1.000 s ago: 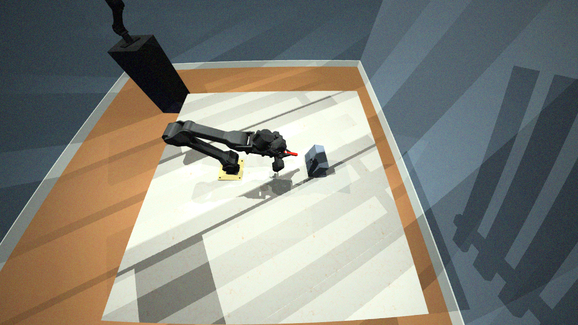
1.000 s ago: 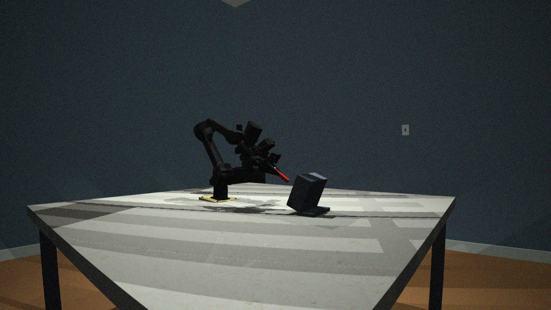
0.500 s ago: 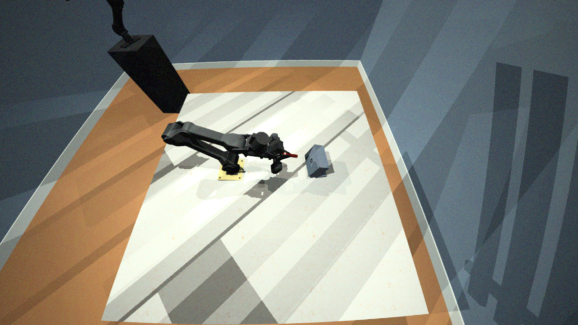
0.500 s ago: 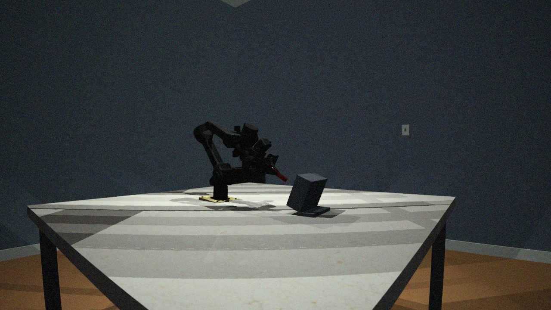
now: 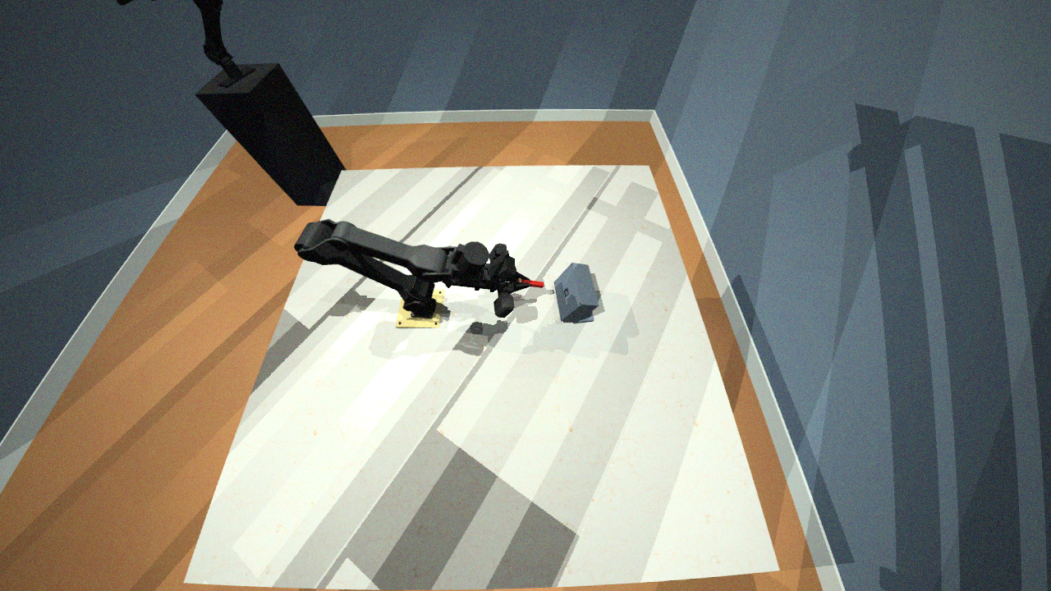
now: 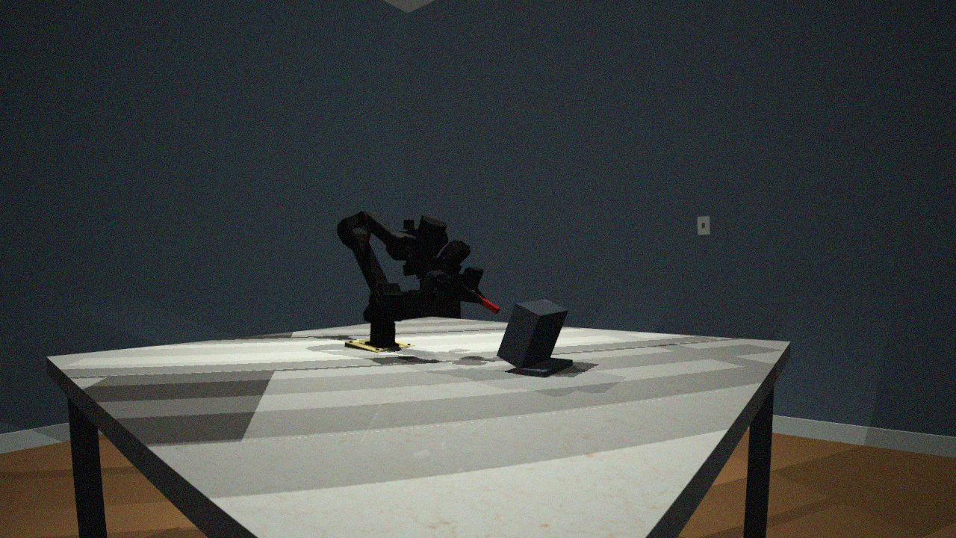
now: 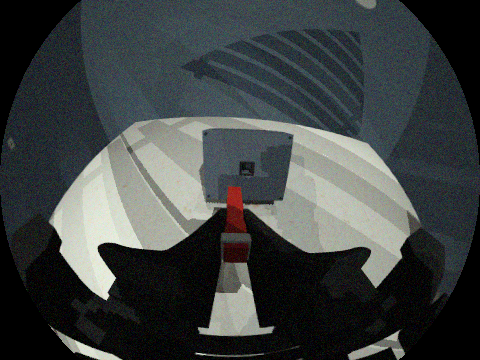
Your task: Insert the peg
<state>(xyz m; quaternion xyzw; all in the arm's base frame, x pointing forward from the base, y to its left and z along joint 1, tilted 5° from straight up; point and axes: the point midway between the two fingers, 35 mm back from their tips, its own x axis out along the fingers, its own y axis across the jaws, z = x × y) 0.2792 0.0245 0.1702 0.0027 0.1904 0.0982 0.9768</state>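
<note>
My gripper (image 5: 523,282) (image 6: 478,298) (image 7: 234,214) is shut on the red peg (image 5: 535,283) (image 6: 491,305) (image 7: 235,202), a flat-sided bar with a light band near its rear end. The peg points forward and slopes down, held above the table. The blue-grey sloped panel (image 5: 577,302) (image 6: 528,334) (image 7: 220,155) stands in front of the peg's tip, with a gap between them. Its square hole (image 5: 566,292) (image 7: 247,168) shows in the wrist view just above and slightly right of the peg's tip. In the exterior view the hole is hidden.
The panel stands on a flat base (image 6: 551,366) on the pale table (image 5: 588,478) (image 6: 427,468). The arm's yellow base plate (image 5: 419,322) (image 6: 361,345) is left of the panel. A tall black pedestal (image 5: 272,135) carrying another dark arm stands at the table's far left corner.
</note>
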